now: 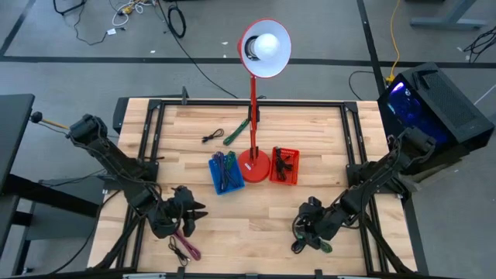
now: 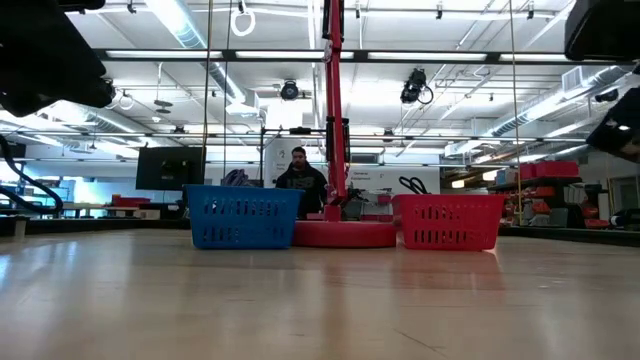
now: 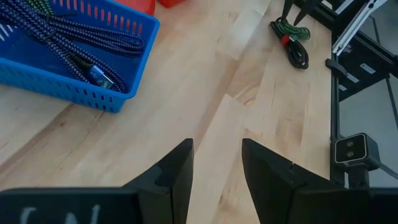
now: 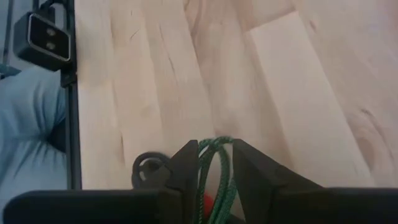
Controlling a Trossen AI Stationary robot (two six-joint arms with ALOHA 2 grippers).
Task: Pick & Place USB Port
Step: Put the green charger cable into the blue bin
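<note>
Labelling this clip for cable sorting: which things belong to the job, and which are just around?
Job:
- green cable between right gripper fingers
- blue basket
- red basket
- cable by open left gripper

Around:
- red lamp
- computer tower

Your worktop (image 1: 256,225) is pale planked wood with a smooth, faint sheen. Both baskets, blue (image 3: 74,93) and red (image 2: 448,222), look like slotted glossy plastic. The cable in the blue basket (image 3: 68,37) shows a braided cloth jacket. Lamp shade (image 1: 266,46): glossy red.

Two dark jointed arms (black, blocky fingers (image 3: 180,171)).
</note>
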